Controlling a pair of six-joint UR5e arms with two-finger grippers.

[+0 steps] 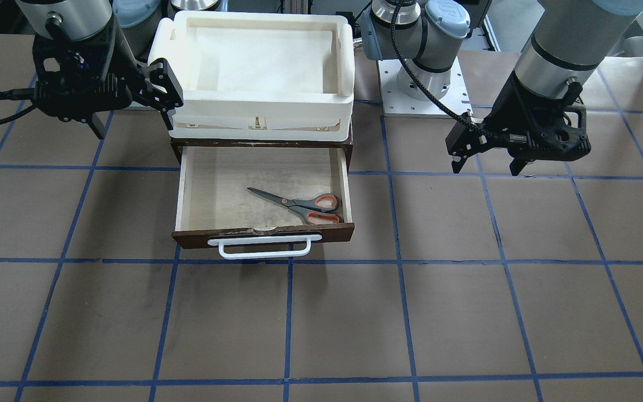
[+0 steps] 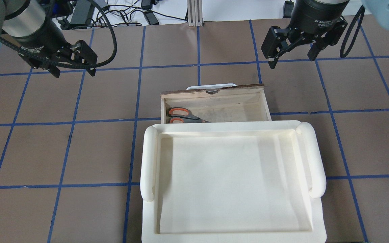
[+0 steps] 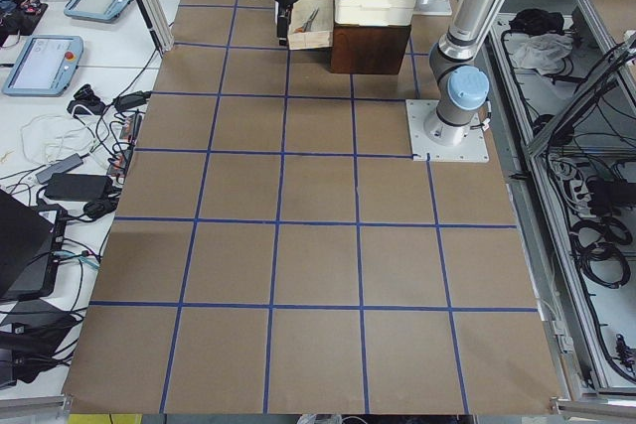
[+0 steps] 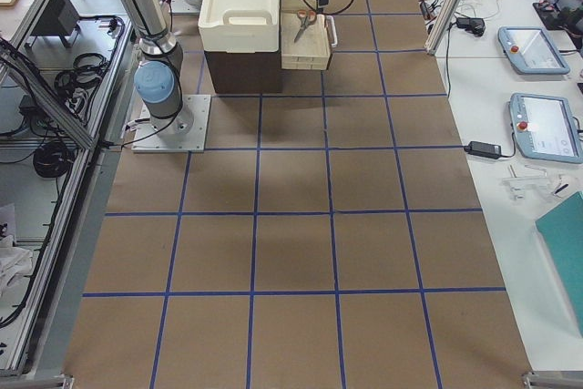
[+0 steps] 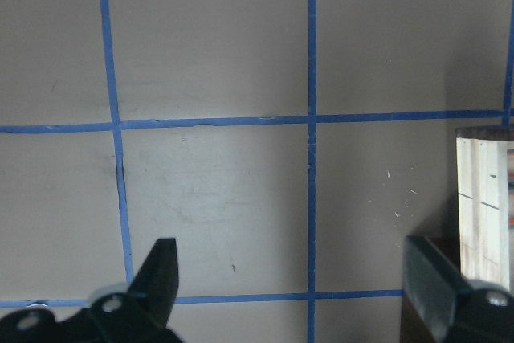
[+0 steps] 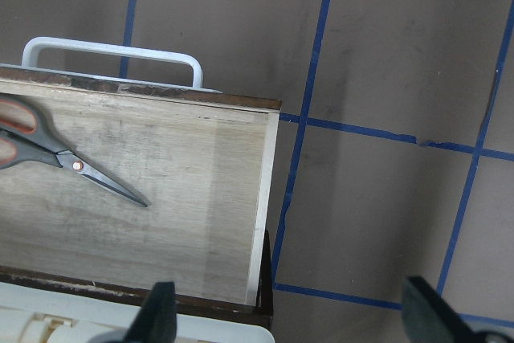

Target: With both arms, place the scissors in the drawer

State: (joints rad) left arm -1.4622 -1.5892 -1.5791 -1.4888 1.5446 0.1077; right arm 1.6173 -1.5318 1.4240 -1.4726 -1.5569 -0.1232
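Note:
The scissors [image 1: 299, 204] lie flat inside the open drawer [image 1: 226, 184], handles toward the corner by its front panel. They also show in the overhead view [image 2: 182, 115] and the right wrist view [image 6: 56, 150]. The drawer [image 2: 235, 104] is pulled out, its white bar handle [image 1: 265, 248] facing away from the robot. My left gripper [image 2: 74, 74] is open and empty, raised over bare table well to the side of the drawer. My right gripper [image 2: 292, 61] is open and empty, raised beyond the drawer's other front corner. Both grippers hold nothing.
A large white plastic tray [image 2: 231, 182] sits on top of the dark brown cabinet and overhangs the back of the drawer. The left arm's base plate [image 1: 425, 92] stands beside the cabinet. The table is brown with blue tape grid lines.

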